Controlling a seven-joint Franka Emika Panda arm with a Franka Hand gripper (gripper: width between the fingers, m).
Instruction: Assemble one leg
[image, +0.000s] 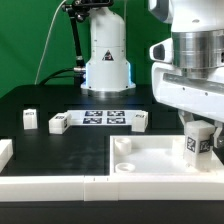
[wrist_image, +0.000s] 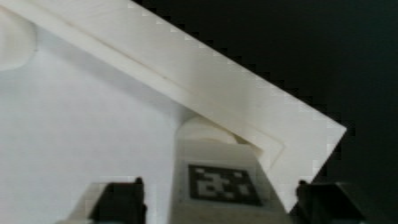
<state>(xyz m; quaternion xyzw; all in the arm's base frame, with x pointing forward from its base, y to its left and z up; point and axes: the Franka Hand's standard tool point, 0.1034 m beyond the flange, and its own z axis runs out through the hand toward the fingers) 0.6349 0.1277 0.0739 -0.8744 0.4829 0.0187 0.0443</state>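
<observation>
Tool (wrist_image: 221, 204) partly open (opening) around the leg (wrist_image: 221, 172); its long axis stands upright.

A green backdrop (image: 20, 30) rises behind the matte black table (image: 30, 100) (light even and bright)

White on black
White leg (image: 195, 143) with black-and-white tag (image: 191, 146); plain white panel (image: 150, 160); black table (image: 40, 100); green backdrop (image: 30, 30) at twelve o'clock.
</observation>
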